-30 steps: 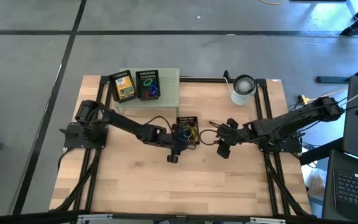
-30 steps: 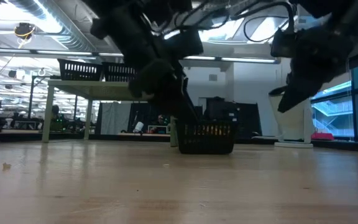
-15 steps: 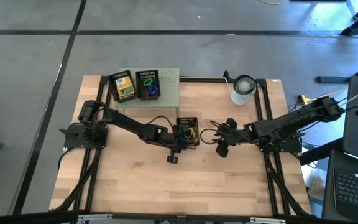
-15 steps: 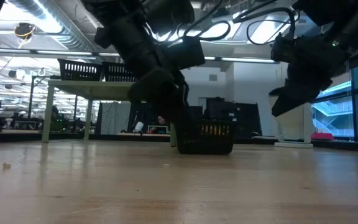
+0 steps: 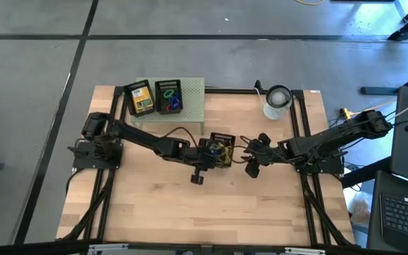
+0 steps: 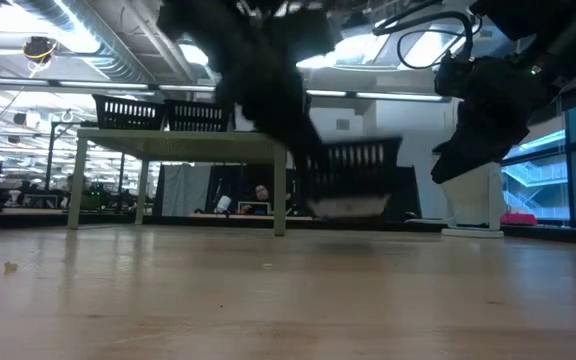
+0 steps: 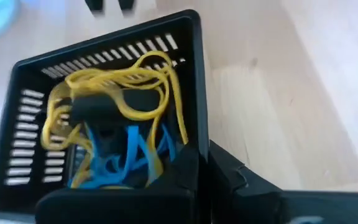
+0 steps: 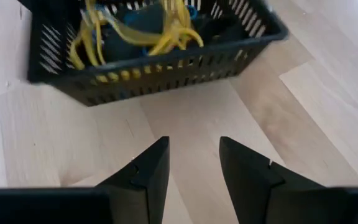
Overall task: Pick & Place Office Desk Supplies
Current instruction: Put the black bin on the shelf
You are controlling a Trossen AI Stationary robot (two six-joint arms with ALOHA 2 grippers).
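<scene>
We note the wooden bench (image 5: 190, 212) with both arms reaching toward its middle. At the far edge sits the pale green rack (image 5: 193, 95) holding a yellow-green crayon box (image 5: 141, 98) and a black bin (image 5: 168, 96) with coloured rubber bands. A white cup (image 5: 277, 101) stands at the far right, well apart from the rack.

Left tool (image 5: 211, 152): pressed together on the rim of a small black basket (image 5: 220, 149) near the bench centre. In the low view the basket (image 6: 353, 180) appears clear of the bench surface and blurred. The left wrist view shows the basket (image 7: 104, 106) tilted, its wall pinched at one corner, with yellow rubber bands (image 7: 135, 87) and blue rubber bands (image 7: 126, 158) tangled inside.

Right tool (image 5: 250, 166): just beside the basket on its right, not touching it, fingers (image 8: 148, 168) spread apart with bare bench between them; it holds nothing. The right wrist view sees the basket (image 8: 154, 56) ahead of it
</scene>
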